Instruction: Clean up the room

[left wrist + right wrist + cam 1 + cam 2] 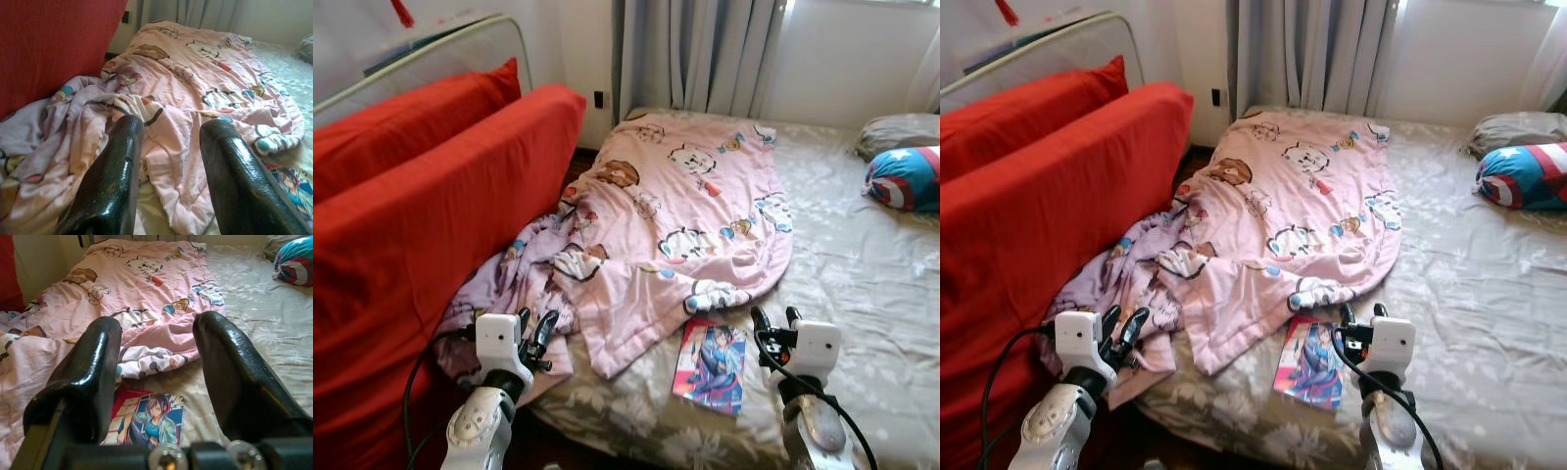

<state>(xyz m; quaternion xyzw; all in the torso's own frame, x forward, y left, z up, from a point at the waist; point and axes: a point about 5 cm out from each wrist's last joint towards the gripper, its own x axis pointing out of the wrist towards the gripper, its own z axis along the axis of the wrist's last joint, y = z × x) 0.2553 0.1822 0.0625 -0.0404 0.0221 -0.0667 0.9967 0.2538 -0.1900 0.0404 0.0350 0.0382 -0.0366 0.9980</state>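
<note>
A crumpled pink cartoon-print blanket (675,225) lies across the left half of the bed, its corner spilling over the near edge. A comic book (710,364) with a colourful cover rests flat on the sheet just below the blanket's hem. My left gripper (536,331) hovers open over the blanket's hanging corner, nothing between its fingers (117,171). My right gripper (775,321) is open just right of the comic book, with the book (146,421) showing between its fingers (230,367).
A red mattress or cushion (421,225) leans upright along the bed's left side. The grey floral sheet (871,284) is bare on the right. A shield-print pillow (906,176) and a grey pillow (896,130) lie at the far right. Curtains (705,54) hang behind.
</note>
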